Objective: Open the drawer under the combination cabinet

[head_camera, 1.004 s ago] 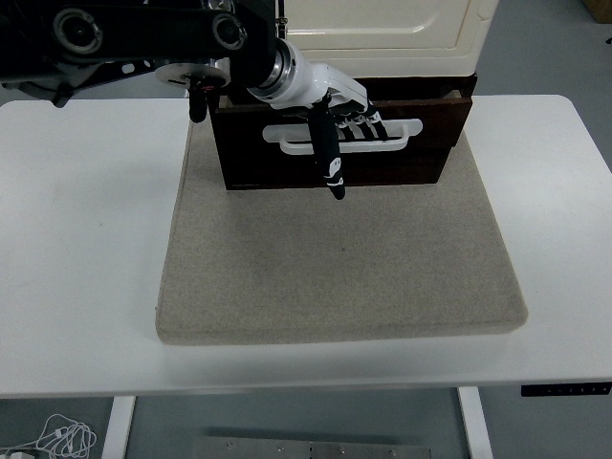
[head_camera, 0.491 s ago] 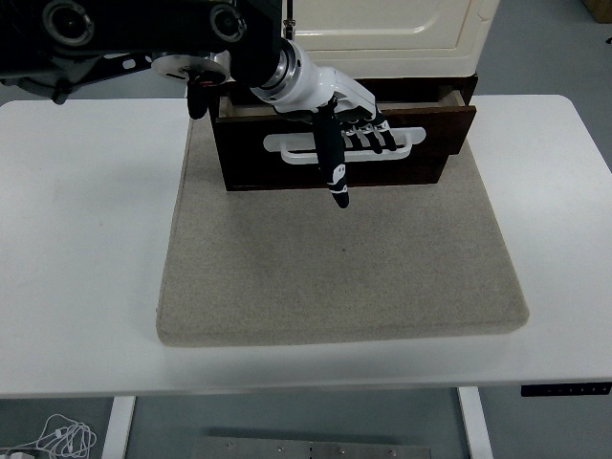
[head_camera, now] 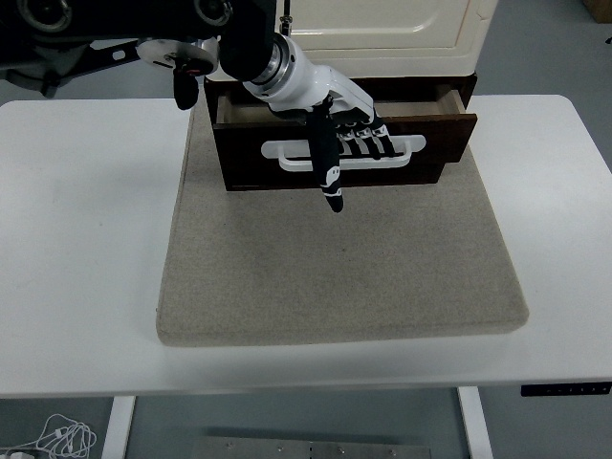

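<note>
A dark brown wooden drawer [head_camera: 421, 129] sits under a cream cabinet [head_camera: 382, 33] at the back of the table, pulled partly out so its inside shows along the top. A white bar handle [head_camera: 411, 145] runs across its front. My left hand [head_camera: 349, 139] reaches in from the upper left with its fingers hooked through the handle, and the thumb [head_camera: 328, 172] points down in front of the drawer face. The right hand is out of sight.
A beige felt mat [head_camera: 335, 258] covers the middle of the white table [head_camera: 86, 239] under and in front of the cabinet. My black left arm [head_camera: 115, 29] crosses the upper left corner. Cables lie on the floor at the lower left.
The drawer has slid further out toward the near edge, with my left hand moving along with the handle. More of the drawer's interior shows now.
</note>
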{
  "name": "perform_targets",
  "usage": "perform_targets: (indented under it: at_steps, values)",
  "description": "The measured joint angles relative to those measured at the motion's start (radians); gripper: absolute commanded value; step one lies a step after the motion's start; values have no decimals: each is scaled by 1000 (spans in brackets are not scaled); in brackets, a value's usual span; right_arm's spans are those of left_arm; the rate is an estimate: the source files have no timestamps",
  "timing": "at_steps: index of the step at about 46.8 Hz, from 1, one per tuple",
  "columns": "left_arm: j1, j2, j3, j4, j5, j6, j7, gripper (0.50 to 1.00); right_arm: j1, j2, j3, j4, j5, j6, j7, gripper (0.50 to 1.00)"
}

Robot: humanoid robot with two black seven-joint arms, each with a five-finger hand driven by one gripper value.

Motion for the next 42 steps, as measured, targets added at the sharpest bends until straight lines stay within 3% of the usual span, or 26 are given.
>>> perform_targets:
  at_steps: [24,42]
  values:
    - [0,13,-21,-9,-2,-50,4,1000,0,0,0,0,0,0,0,926]
    - [-2,20,-50,8,4,-35,12,1000,0,0,0,0,0,0,0,926]
